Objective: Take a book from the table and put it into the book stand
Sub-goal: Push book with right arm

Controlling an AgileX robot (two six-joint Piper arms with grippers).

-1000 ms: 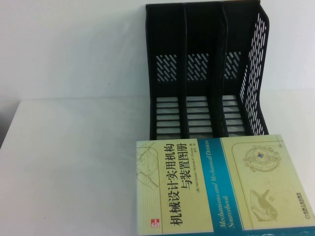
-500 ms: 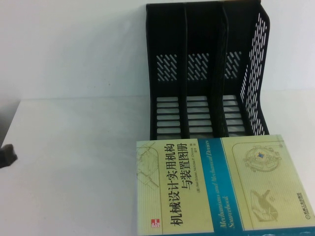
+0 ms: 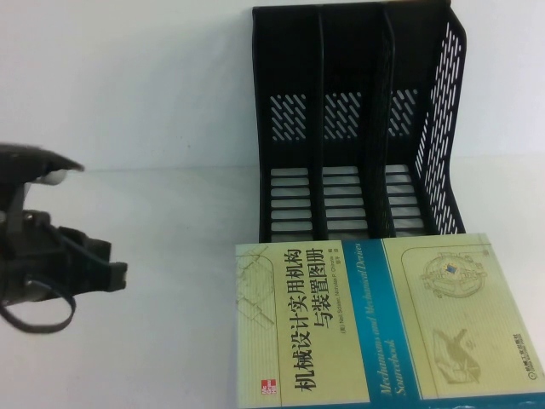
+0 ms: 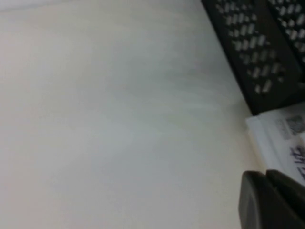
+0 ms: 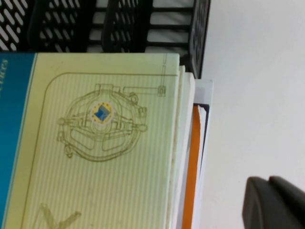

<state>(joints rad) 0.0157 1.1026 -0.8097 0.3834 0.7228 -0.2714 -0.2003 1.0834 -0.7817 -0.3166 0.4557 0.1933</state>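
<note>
My left arm is well into the high view now; half a second ago only a dark tip peeked in at the left edge, and a second ago there was nothing of it there. The left gripper (image 3: 117,274) hangs above the table (image 3: 153,341) on the left side, pointing toward the book (image 3: 387,319), with clear white tabletop between them. Its fingers are together: the high view shows only a dark blunt end, but my left wrist camera catches both dark fingertips, closed together. It touches nothing and carries nothing that I can see.

The book has not moved. It lies flat, cover up, at the near right of the table, its far edge just in front of the book stand (image 3: 358,128), whose three slots stand upright.

My right gripper is out of the high view; in the right wrist view only its two dark fingertips show (image 5: 274,202), closed together, beside the book (image 5: 100,143), over bare table (image 5: 257,86). That view shows the book resting on other books (image 5: 194,162), one with an orange edge.
</note>
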